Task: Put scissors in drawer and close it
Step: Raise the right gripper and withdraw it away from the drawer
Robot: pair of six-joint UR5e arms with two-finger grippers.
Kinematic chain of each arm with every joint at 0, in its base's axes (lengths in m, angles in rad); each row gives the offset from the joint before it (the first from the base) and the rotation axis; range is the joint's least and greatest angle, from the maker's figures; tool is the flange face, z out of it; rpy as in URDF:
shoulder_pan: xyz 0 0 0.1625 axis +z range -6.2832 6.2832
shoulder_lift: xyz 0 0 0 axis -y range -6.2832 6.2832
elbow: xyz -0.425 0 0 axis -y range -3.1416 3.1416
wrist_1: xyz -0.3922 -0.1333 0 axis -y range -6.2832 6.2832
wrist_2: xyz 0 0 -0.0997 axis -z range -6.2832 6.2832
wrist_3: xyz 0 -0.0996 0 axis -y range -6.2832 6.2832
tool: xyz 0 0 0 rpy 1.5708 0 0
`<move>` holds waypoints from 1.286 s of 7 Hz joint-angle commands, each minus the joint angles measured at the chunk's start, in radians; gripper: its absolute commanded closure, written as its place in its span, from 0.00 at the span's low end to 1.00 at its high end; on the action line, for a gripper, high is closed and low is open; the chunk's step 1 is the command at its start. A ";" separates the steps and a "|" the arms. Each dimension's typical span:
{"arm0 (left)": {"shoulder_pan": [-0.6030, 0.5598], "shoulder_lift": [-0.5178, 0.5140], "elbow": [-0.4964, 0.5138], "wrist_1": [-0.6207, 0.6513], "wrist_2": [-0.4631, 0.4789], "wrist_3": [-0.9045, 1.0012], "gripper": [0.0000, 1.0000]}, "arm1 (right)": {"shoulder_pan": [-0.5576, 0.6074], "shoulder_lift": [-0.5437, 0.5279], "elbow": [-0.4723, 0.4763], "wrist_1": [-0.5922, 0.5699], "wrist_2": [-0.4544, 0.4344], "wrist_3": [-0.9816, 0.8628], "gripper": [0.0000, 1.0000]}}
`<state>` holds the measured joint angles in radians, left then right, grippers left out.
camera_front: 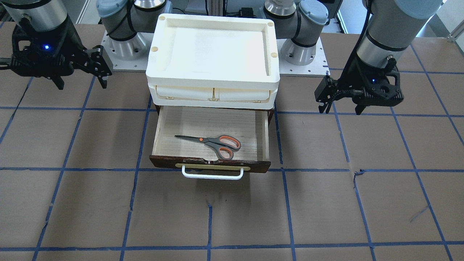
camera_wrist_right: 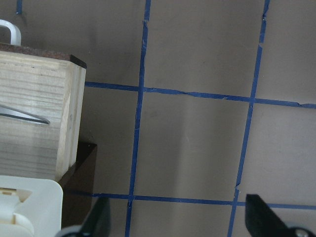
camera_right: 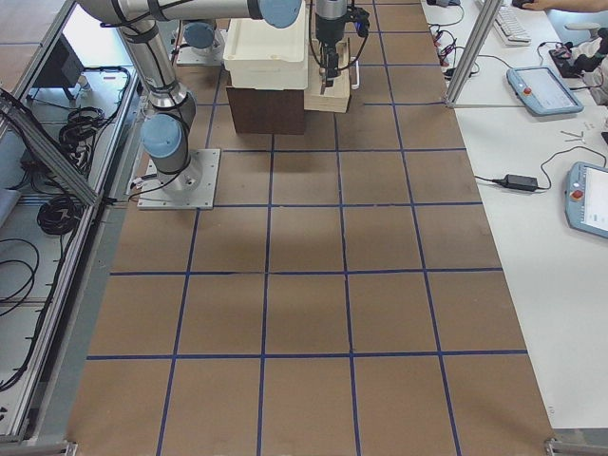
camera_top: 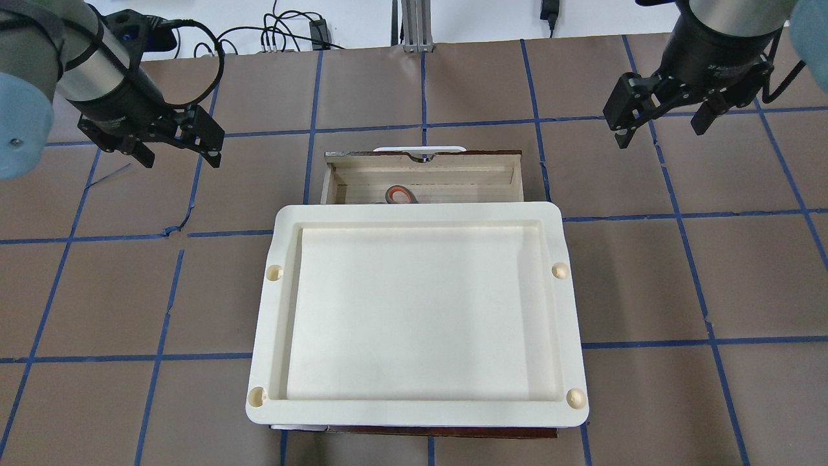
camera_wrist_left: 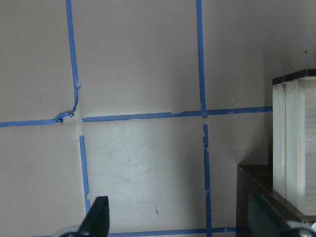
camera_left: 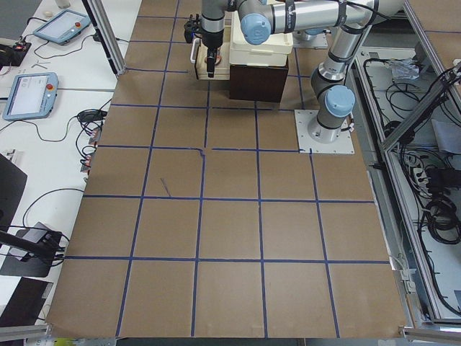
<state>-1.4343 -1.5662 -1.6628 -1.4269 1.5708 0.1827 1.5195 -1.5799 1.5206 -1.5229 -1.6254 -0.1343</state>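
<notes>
The scissors (camera_front: 214,142) lie flat inside the open drawer (camera_front: 158,135), blades toward the view's left. Only an orange handle loop of the scissors (camera_top: 400,194) shows in the overhead view, and a blade tip (camera_wrist_right: 24,114) in the right wrist view. The drawer's dark front carries a white bar handle (camera_front: 212,174). My left gripper (camera_front: 340,108) hangs open and empty above the table beside the drawer; it also shows in the overhead view (camera_top: 180,158). My right gripper (camera_front: 81,84) is open and empty on the other side, also in the overhead view (camera_top: 661,133).
A cream plastic tray-topped unit (camera_front: 214,43) sits on the dark cabinet above the drawer and hides most of it from overhead (camera_top: 414,310). The table is brown paper with blue tape lines. The drawer's pale wood side (camera_wrist_left: 294,143) shows at the left wrist view's right edge.
</notes>
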 commanded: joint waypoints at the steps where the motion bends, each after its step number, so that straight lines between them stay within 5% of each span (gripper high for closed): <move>1: 0.000 0.000 0.000 -0.001 0.000 0.000 0.00 | 0.048 0.052 -0.075 0.007 0.007 0.111 0.02; 3: 0.000 -0.003 0.000 0.002 -0.001 0.000 0.00 | 0.119 0.070 -0.083 0.003 0.027 0.241 0.02; 9: 0.003 -0.090 0.070 0.049 0.052 -0.031 0.00 | 0.097 0.067 -0.063 0.010 0.018 0.234 0.00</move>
<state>-1.4313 -1.6249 -1.6167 -1.4005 1.6048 0.1711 1.6204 -1.5121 1.4531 -1.5139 -1.6069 0.0999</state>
